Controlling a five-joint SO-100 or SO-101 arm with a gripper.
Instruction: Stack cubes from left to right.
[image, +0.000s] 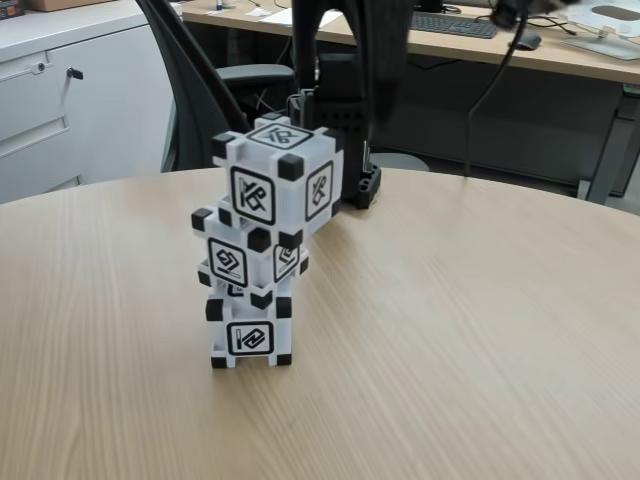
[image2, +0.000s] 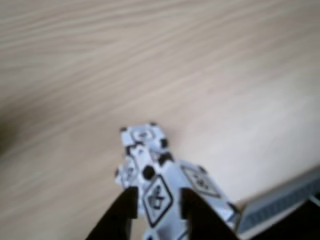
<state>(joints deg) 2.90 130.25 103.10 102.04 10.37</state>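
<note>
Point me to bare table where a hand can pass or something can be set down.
Free: the wide stretch of table right of the cube stack in the fixed view, the strip in front of it, and the patch left of it to the table edge. Crowded: behind the stack, where the arm base stands close. The claw hangs just above the top cube.

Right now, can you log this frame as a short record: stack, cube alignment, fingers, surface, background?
stack: three cubes, one tower
bottom cube: flat on the table
middle cube: twisted relative to the bottom cube
top cube: tilted, overhangs to the right in the fixed view
fingers: either side of the top cube in the wrist view; contact unclear
surface: round wooden table
background: office chair, desk with keyboard
</note>
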